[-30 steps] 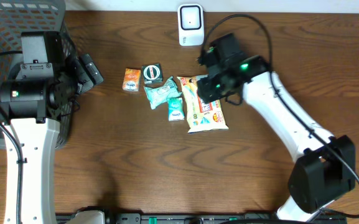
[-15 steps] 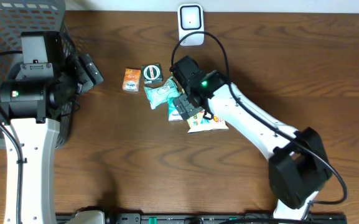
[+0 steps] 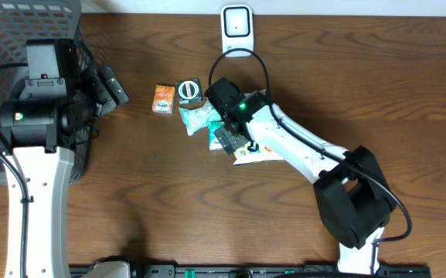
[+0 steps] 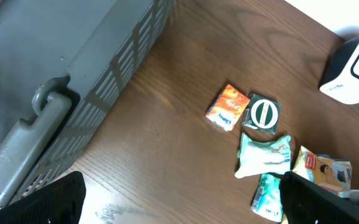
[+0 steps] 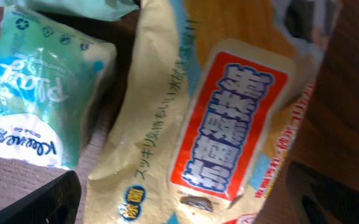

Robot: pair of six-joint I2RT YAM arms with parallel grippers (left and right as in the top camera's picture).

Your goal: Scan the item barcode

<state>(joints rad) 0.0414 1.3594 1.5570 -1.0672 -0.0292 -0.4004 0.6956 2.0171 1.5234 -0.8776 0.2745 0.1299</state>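
Observation:
Below my open right gripper (image 5: 188,208) lies a yellow wipes packet (image 5: 229,118) with a red label, flat on the table between the two fingers. In the overhead view the right gripper (image 3: 230,137) hangs over the cluster of packets and covers part of the yellow packet (image 3: 260,150). The white scanner (image 3: 236,31) stands at the table's back edge. By the basket, my left gripper (image 3: 114,86) is open and holds nothing; its own view shows the basket and the packets on the table. No barcode shows.
A teal tissue pack (image 5: 36,106) lies just left of the yellow packet. An orange packet (image 4: 228,107), a square dark green item with a round white logo (image 4: 263,115) and a mint pack (image 4: 263,155) sit close by. A grey basket (image 3: 6,46) fills the far left.
My right arm has swung left and down from the yellow packet's far end to the middle of the cluster, and its jaws now stand wide. The left arm has not moved.

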